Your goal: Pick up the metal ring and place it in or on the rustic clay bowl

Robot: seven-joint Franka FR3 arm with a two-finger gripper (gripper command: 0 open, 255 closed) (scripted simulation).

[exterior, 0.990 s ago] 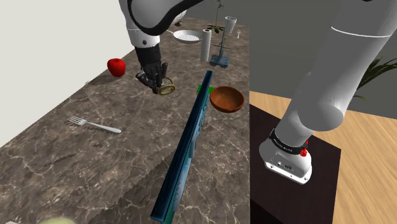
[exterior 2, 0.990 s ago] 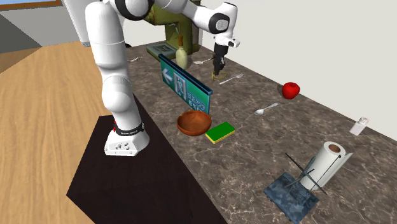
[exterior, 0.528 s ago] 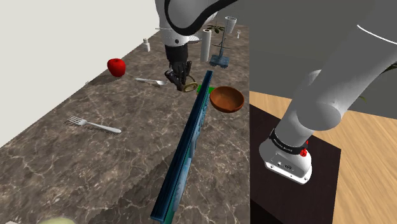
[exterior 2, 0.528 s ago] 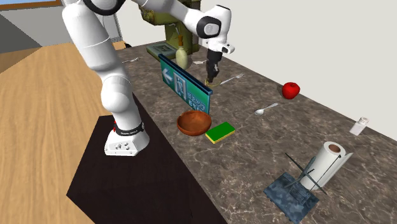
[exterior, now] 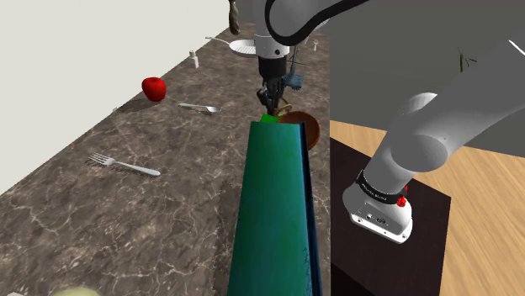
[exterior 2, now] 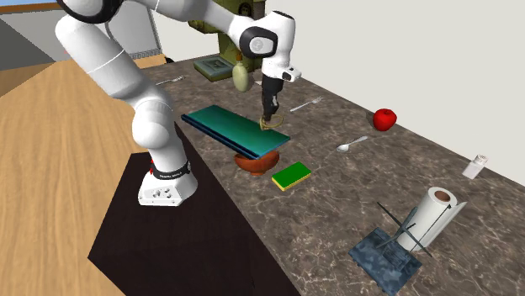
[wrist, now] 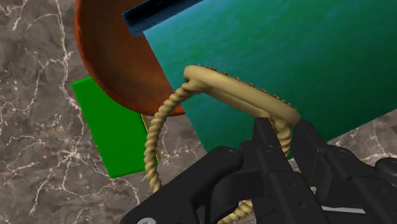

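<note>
My gripper (wrist: 280, 130) is clamped on the rim of the tan, rope-patterned ring (wrist: 154, 143). The ring hangs tilted at my fingertips, its loop stretching from them toward the brown bowl (wrist: 118, 57). Below my fingertips a teal board (wrist: 286, 57) lies across the bowl.

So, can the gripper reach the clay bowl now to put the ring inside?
Probably only partly. The gripper, shut on the ring, hangs over a teal board that lies across the bowl and covers much of its opening. The part beside the green sponge is bare.
</note>
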